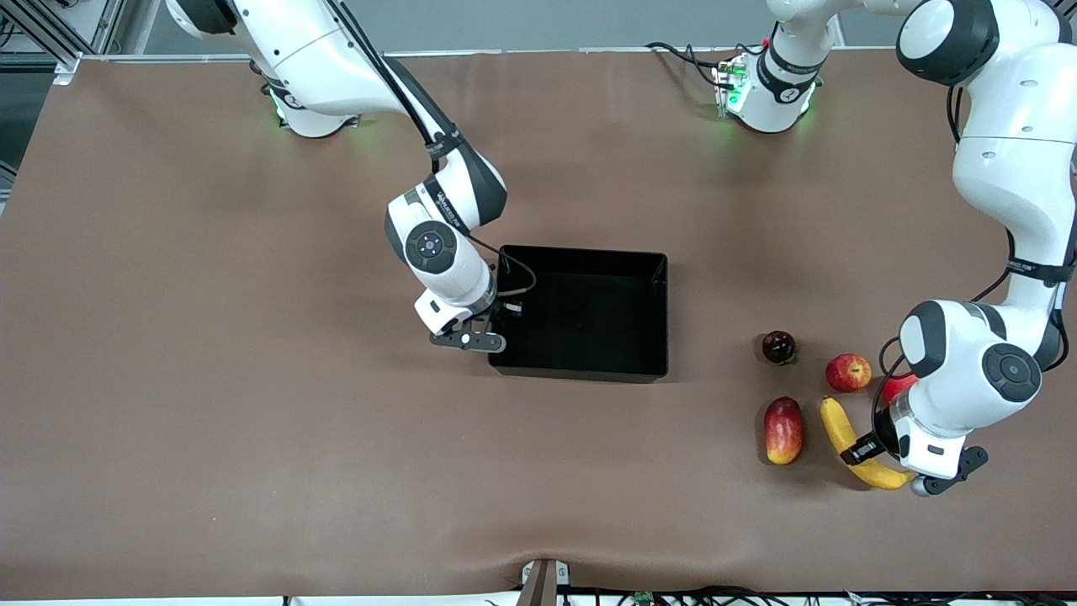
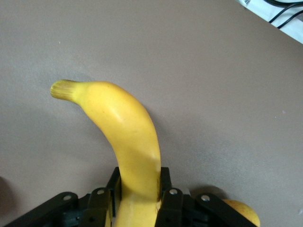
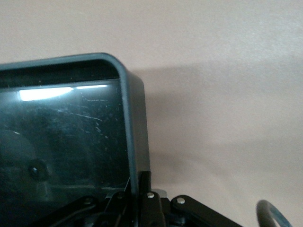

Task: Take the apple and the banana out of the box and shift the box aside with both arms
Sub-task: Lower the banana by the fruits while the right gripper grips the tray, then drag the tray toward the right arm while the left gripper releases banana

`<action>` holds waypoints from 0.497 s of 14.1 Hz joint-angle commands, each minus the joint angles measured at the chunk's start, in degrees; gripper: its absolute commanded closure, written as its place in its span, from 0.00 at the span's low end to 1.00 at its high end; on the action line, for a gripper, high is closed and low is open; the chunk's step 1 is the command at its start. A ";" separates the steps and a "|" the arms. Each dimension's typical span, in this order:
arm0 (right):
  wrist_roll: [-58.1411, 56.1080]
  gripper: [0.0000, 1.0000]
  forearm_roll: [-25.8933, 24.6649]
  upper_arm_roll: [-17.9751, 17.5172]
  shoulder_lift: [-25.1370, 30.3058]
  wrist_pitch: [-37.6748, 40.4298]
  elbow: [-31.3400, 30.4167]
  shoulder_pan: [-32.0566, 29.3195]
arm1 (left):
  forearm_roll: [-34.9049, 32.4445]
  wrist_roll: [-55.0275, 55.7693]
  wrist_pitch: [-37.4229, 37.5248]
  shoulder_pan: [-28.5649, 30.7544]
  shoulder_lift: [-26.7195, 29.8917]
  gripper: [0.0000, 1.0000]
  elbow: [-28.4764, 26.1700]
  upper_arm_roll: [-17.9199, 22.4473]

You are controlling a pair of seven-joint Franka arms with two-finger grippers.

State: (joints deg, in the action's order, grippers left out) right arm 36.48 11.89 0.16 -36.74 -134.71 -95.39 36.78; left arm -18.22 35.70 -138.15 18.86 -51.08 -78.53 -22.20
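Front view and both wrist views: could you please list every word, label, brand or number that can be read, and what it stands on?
Nothing can be read for certain.
Right arm: a dark band with small white print, too small to read.
Left arm: a like band with print, also too small to read.
Box, banana, apple, table: no text or labels.

No legible text, label, brand, number or sign on anything in view.
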 commanded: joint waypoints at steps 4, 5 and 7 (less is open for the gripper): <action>0.78 1.00 -1.08 -0.16 8.24 11.27 -0.06 -3.55 | 0.29 2.71 -0.36 -2.25 -1.30 1.00 1.18 2.42; 0.52 1.00 -1.17 0.10 10.09 15.14 -0.15 -5.21 | 0.21 2.62 -0.36 -2.25 -1.47 1.00 1.18 2.51; 0.52 1.00 -1.87 0.19 13.43 21.30 -0.06 -8.03 | 0.20 0.96 -0.36 -2.42 -1.04 0.50 1.53 3.38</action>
State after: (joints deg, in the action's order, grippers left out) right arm 36.62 10.78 1.23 -28.50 -118.22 -94.00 32.15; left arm -18.22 37.55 -138.17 17.27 -51.91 -78.47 -19.99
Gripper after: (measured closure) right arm 0.952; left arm 0.648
